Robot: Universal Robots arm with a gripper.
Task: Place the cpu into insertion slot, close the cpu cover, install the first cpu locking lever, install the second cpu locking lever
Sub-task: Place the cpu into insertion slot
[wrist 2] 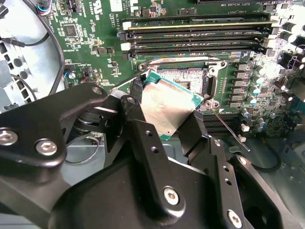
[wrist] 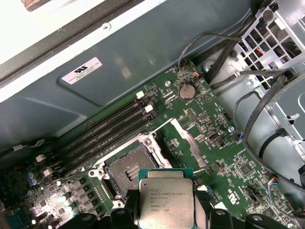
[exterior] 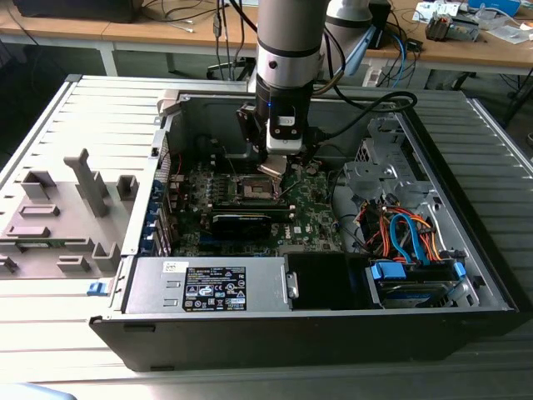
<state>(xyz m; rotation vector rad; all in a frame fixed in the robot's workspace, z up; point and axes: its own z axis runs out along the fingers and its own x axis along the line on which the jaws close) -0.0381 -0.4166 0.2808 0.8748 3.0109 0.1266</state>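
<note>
The cpu (wrist 2: pixel 167 107), a small flat square chip with a silvery-grey metal top, is hanging tilted over the insertion slot (wrist 2: pixel 188 76), not yet seated. Well off to the exterior view's left of that slot, grey plastic fixtures (exterior: pixel 58 212) are sitting outside the case. The slot itself, a square silver-rimmed socket in the green circuit board (wrist: pixel 190 114), is lying uncovered. I'm watching the black two-finger gripper (wrist 2: pixel 164 119) clamping the chip's opposite edges. On the exterior view's right of the slot, orange and blue cables (exterior: pixel 408 233) are bunching.
</note>
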